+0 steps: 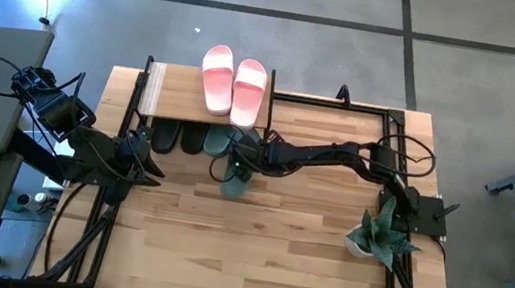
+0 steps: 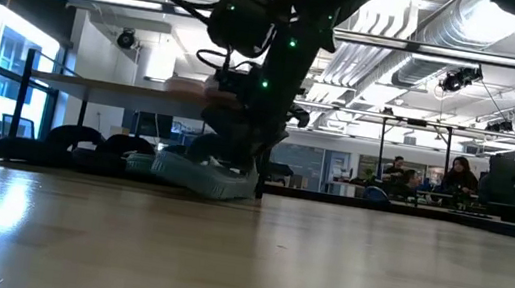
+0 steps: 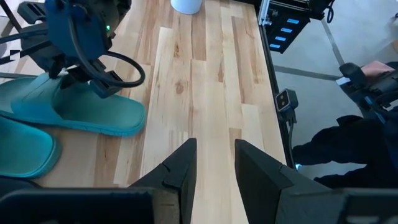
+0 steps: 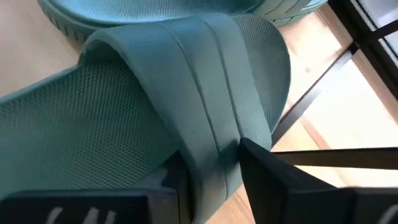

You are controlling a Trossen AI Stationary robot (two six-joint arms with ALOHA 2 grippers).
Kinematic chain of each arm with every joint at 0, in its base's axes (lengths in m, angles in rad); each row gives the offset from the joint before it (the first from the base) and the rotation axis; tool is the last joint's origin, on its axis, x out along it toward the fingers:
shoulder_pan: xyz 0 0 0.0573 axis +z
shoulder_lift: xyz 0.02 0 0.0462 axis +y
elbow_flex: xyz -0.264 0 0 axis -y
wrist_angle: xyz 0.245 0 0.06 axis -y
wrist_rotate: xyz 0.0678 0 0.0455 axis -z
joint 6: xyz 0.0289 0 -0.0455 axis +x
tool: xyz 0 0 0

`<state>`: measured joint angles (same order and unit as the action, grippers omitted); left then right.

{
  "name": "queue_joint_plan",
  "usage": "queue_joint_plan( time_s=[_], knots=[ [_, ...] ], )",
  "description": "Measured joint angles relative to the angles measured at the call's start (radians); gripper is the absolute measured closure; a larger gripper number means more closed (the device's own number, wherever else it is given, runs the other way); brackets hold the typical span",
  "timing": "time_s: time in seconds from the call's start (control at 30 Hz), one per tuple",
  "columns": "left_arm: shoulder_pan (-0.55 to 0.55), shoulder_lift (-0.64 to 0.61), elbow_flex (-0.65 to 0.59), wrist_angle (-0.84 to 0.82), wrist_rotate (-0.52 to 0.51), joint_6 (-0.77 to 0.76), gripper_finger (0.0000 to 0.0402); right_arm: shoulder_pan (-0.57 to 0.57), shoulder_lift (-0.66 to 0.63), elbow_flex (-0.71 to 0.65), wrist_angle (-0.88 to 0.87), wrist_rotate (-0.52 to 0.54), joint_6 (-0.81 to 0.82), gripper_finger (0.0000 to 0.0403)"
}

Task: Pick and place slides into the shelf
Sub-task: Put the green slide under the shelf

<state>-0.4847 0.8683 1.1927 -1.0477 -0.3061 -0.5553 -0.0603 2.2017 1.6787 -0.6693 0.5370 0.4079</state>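
Note:
The shelf (image 1: 177, 103) stands at the table's far left. The pink slides (image 1: 234, 82) lie on its wooden top board and the black slides (image 1: 178, 138) on its lower level. One sage green slide (image 1: 217, 141) lies at the shelf's right end, partly under the board. My right gripper (image 1: 240, 162) is opening at the other green slide (image 1: 234, 183), just in front of the shelf. My left gripper (image 1: 151, 167) waits nearly closed and empty at the table's left, in front of the shelf. It points toward the green slides (image 3: 93, 112). My right gripper is opening with the green slide's wide strap (image 4: 211, 155) between its two fingers (image 4: 264, 171), at one side of the strap where it meets the sole. The fingers come from above, pointing down. The slide lies on the table on its sole (image 2: 202, 182).
A potted plant (image 1: 381, 232) in a white pot stands near the table's right edge by the right arm's base. The shelf's black tube frame (image 4: 311, 99) runs close beside the slide at my right gripper. Bare wooden tabletop (image 1: 252, 254) lies toward the near edge. People sit far behind the table (image 2: 455, 177).

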Motion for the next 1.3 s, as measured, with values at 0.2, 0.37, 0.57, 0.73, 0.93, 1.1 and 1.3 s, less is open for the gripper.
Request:
queue_joint_plan(
  time_s=[0.2,0.37,0.57,0.73,0.93,1.1,1.3],
  knots=[
    [0.000,0.000,0.000,0.000,0.000,0.000,0.0307,0.015,0.000,0.000,-0.054,0.017,0.026,0.0290],
    [0.000,0.000,0.000,-0.001,0.000,0.000,0.0307,0.020,0.000,-0.001,-0.066,0.022,0.037,0.0290],
    [0.000,0.000,0.000,-0.001,0.000,0.000,0.0307,0.019,0.000,-0.001,-0.023,0.004,0.013,0.0289],
    [0.000,0.000,0.000,-0.001,0.002,0.000,0.0307,0.020,0.000,-0.001,0.002,-0.017,-0.005,0.0289],
    [0.000,0.000,0.000,-0.001,0.005,0.000,0.0307,0.020,-0.015,-0.001,0.003,-0.078,-0.008,0.0289],
    [0.000,0.000,0.000,-0.002,0.008,0.000,0.0307,0.015,-0.031,0.000,-0.004,-0.172,-0.009,0.0289],
    [0.000,0.000,0.000,-0.002,0.008,0.000,0.0307,0.007,-0.038,0.002,-0.018,-0.229,-0.011,0.0289]
  ],
)
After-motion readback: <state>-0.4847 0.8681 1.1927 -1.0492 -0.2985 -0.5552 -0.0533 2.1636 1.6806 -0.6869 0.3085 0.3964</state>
